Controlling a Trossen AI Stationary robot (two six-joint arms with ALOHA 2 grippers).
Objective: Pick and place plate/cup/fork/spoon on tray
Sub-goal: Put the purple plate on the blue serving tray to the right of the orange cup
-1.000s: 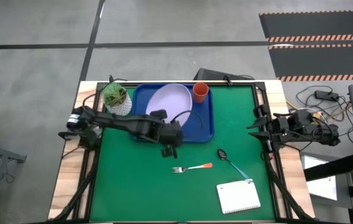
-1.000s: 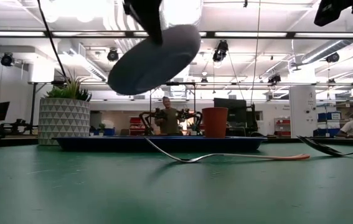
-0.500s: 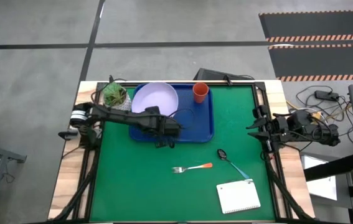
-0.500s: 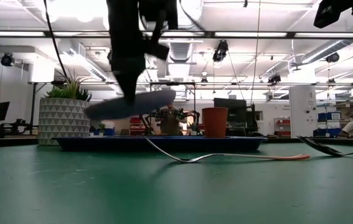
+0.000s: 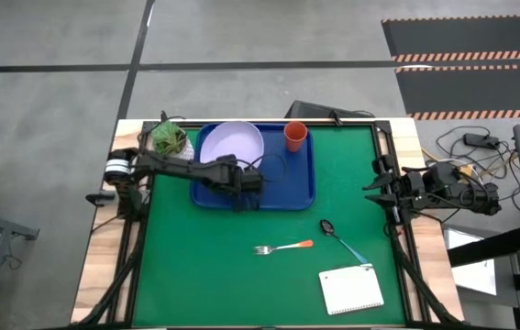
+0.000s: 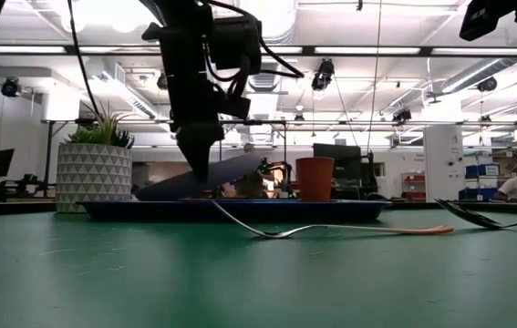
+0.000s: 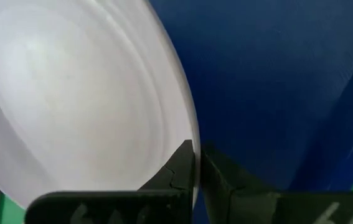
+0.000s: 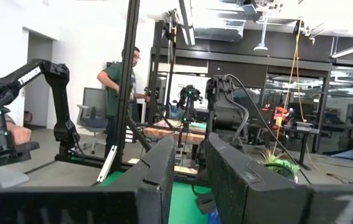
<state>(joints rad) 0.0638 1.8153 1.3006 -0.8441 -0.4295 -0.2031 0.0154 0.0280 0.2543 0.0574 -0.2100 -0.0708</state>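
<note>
The left gripper point(image 5: 252, 180) was over the tray point(image 5: 287, 188), near the tray's middle, jaws closed on the rim of the plate point(image 5: 230, 145). In the left wrist view the two fingers point(image 7: 182, 165) pinched the plate point(image 7: 70, 93) edge with the blue tray point(image 7: 276, 81) floor behind it. The plate sat tilted in the low view point(image 6: 205, 175): the edge toward the plant pot point(image 6: 94, 176) was down at the tray point(image 6: 240, 210) rim level, while the gripped edge stood higher under the gripper point(image 6: 199, 164). From above, the plate covered the tray's half nearest the plant pot point(image 5: 171, 144). The cup point(image 5: 295, 136) stood upright in the tray's far corner on the side away from the pot, apart from the plate. The fork point(image 5: 283, 247) lay on the green table point(image 5: 195, 266), off the tray on its near side, handle pointing toward the spoon point(image 5: 342, 241), which lay just beside it. A white notepad point(image 5: 351, 291) lay beyond the spoon, well apart from the tray. The right gripper point(image 5: 376, 188) waited at the table's right edge, well clear of the tray; in the right wrist view its fingers point(image 8: 164, 168) stood with a narrow gap between them, holding nothing.
</note>
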